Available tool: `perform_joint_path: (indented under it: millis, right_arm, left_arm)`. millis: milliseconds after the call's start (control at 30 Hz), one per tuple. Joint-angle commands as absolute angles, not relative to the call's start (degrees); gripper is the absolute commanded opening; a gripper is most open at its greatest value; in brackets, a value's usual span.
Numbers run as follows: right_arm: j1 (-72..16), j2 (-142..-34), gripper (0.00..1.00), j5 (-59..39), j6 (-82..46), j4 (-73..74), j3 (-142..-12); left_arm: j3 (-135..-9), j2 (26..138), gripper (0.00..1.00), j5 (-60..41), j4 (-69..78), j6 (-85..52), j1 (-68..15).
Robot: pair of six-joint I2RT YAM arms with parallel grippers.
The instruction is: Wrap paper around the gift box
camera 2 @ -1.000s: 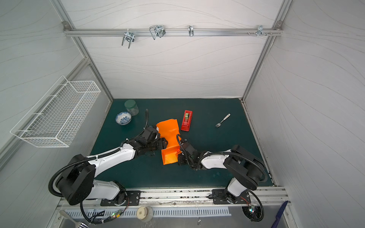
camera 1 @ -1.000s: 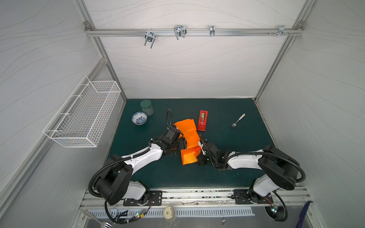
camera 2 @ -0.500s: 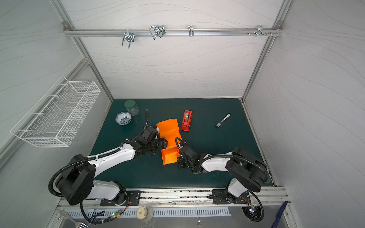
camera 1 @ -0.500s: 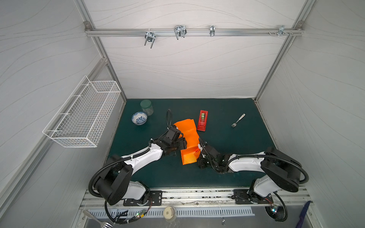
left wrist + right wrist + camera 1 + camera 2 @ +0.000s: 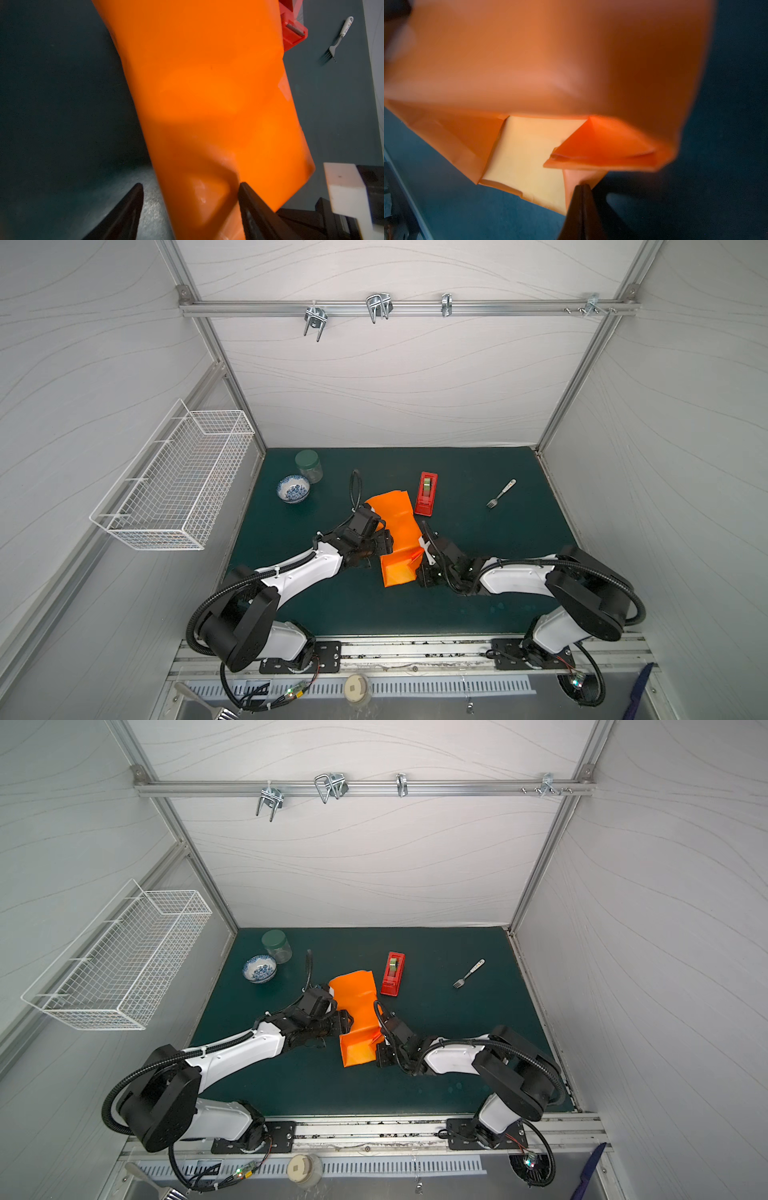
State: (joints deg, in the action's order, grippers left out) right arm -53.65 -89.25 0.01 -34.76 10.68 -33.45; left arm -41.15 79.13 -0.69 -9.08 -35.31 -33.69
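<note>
The orange paper [image 5: 397, 518] [image 5: 355, 994] lies folded around the gift box in mid-table. Only a pale yellow end of the gift box [image 5: 529, 153] shows, through the wrap's open near end. My left gripper [image 5: 190, 187] [image 5: 384, 541] is open and straddles the left edge of the wrapped paper [image 5: 207, 93]. One finger is over the mat and the other is against the paper. My right gripper [image 5: 581, 188] [image 5: 419, 568] is shut on a small paper flap at the open end's right corner.
A red tape dispenser [image 5: 427, 493] stands just right of the paper's far end. A fork [image 5: 500, 493] lies further right. A blue-patterned bowl [image 5: 293, 488] and a green-lidded jar [image 5: 308, 465] sit at the back left. A wire basket [image 5: 174, 481] hangs on the left wall.
The right arm has shifted slightly away from the table's near edge, still pinching the flap. The left arm and the paper look the same.
</note>
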Motion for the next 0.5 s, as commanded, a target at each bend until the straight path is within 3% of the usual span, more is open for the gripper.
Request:
perform_joint_path:
  millis: [0,467]
  right_arm:
    - [-52.3,-91.0,0.0,0.6,-33.8,6.3,-33.3]
    - [-48.4,-92.8,0.0,0.2,-33.5,6.8,-34.6]
  left_arm:
    - [-40.7,79.1,0.73,0.0,-13.9,-34.2,-33.6]
    - [-40.6,79.3,0.73,-0.1,-13.7,-34.2,-33.6]
